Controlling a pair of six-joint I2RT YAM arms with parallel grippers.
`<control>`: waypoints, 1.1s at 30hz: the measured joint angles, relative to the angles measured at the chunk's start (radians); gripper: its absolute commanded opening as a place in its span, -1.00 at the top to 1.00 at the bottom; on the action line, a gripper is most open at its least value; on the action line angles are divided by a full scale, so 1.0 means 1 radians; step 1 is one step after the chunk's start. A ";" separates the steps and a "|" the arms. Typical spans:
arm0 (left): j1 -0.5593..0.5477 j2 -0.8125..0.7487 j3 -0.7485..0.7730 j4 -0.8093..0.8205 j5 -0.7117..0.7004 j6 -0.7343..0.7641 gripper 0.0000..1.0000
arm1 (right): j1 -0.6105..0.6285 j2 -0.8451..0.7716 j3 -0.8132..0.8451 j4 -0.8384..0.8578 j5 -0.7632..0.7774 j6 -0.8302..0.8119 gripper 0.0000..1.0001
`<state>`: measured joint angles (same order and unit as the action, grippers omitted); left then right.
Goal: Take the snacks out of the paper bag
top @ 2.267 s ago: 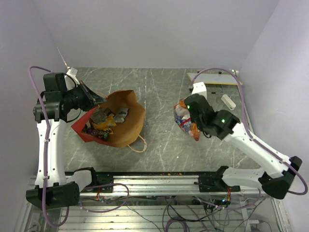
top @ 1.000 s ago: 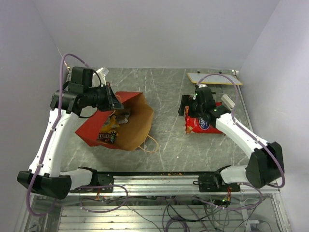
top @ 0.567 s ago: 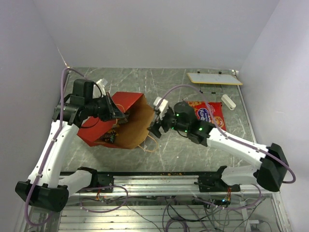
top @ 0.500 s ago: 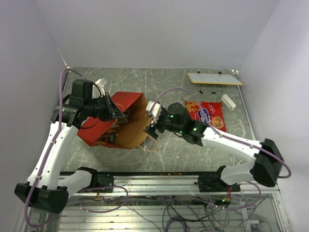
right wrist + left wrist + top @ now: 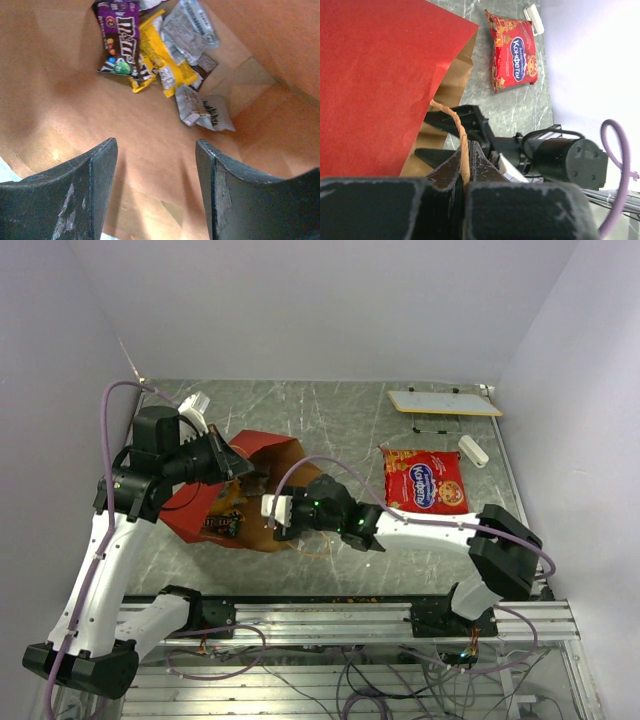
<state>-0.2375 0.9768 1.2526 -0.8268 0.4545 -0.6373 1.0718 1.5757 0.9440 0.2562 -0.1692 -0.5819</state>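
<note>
The paper bag [image 5: 262, 445] is lying on its side on the left half of the table [image 5: 340, 420], its mouth opening toward the right. The left gripper [image 5: 465, 156] is pinching the bag's tan loop handle [image 5: 462, 131], its fingers pressed together on the cord. The right gripper [image 5: 154, 145] is reaching into the brown interior [image 5: 150, 170] with its fingers spread apart (nothing is sitting between them). A purple packet [image 5: 120, 35], a yellow packet [image 5: 160, 57] and silvery wrappers [image 5: 192, 30] are lying heaped at the bag's far end. The big red packet [image 5: 424, 480] is resting flat on the right side, just beside the white cylinder [image 5: 471, 451].
</note>
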 measured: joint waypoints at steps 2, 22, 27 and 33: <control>0.000 0.005 0.000 0.013 -0.003 0.021 0.86 | 0.011 0.034 -0.006 0.032 0.001 -0.012 -0.30; -0.042 0.006 0.010 0.096 -0.020 0.260 0.86 | -0.030 0.412 0.280 0.017 0.070 -0.410 -0.50; -0.071 0.027 0.010 0.098 -0.020 0.275 0.86 | -0.058 0.505 0.347 0.027 0.084 -0.406 -0.53; -0.103 0.042 0.010 0.102 -0.027 0.293 0.86 | -0.082 0.596 0.391 0.097 0.149 -0.389 -0.47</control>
<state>-0.3401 1.0183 1.2629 -0.7250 0.4274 -0.3439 0.9894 2.1719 1.3354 0.3527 -0.0200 -0.9710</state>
